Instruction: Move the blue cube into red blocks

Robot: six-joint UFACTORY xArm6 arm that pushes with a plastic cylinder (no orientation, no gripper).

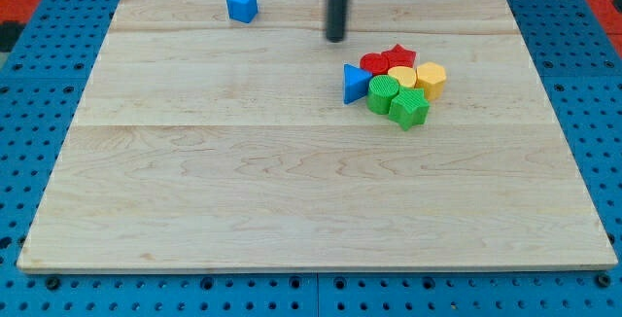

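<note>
The blue cube [242,5] sits alone near the board's top edge, left of centre. Two red blocks lie right of centre: a round one [374,63] and a star-shaped one [398,57], touching each other. My tip [335,38] is between them, to the right of and a little below the blue cube, and up-left of the red blocks. It touches no block.
A blue triangular block [356,83], two green blocks [382,93] [409,109] and two yellow blocks [404,77] [431,79] cluster tightly against the red ones. The wooden board [292,200] lies on a blue pegboard [29,84].
</note>
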